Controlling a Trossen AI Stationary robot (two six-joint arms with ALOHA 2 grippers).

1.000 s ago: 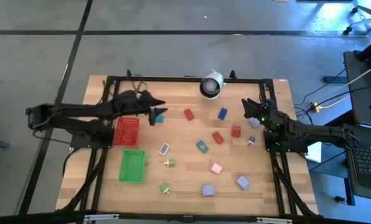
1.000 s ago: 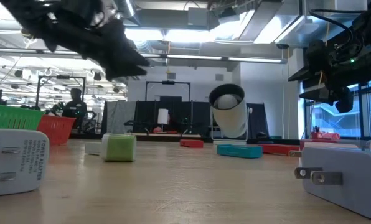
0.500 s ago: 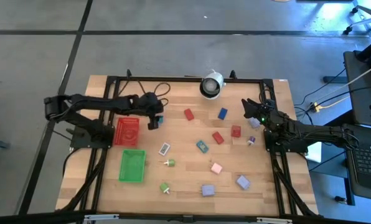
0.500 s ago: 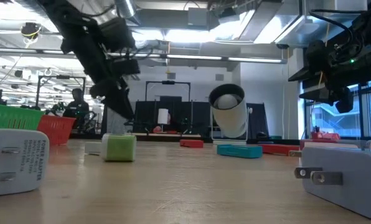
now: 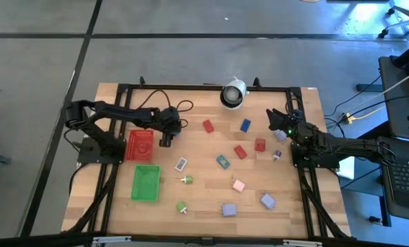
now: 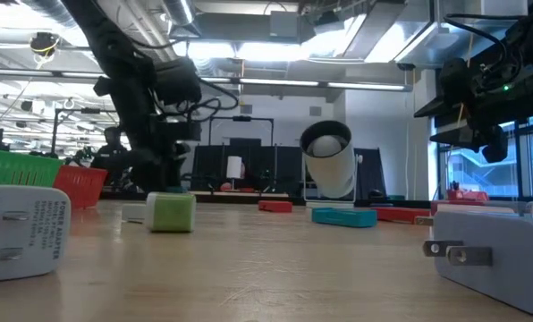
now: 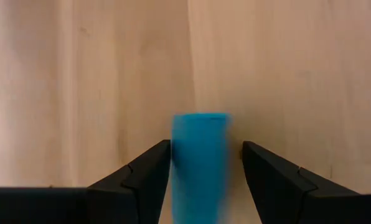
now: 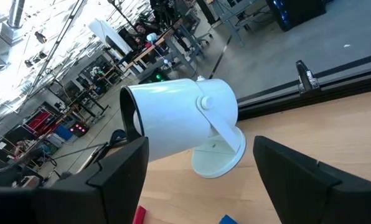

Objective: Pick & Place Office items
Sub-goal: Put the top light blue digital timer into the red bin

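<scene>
Left hand [image 5: 167,134] astride block [image 7: 199,163], tray [image 5: 139,145] just left of it

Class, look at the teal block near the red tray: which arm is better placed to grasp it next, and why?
Left. The left tool is already down at the table with its open fingers on either side of the teal block, beside the red tray. The right tool waits at the table's far right side, facing the white round object.
</scene>
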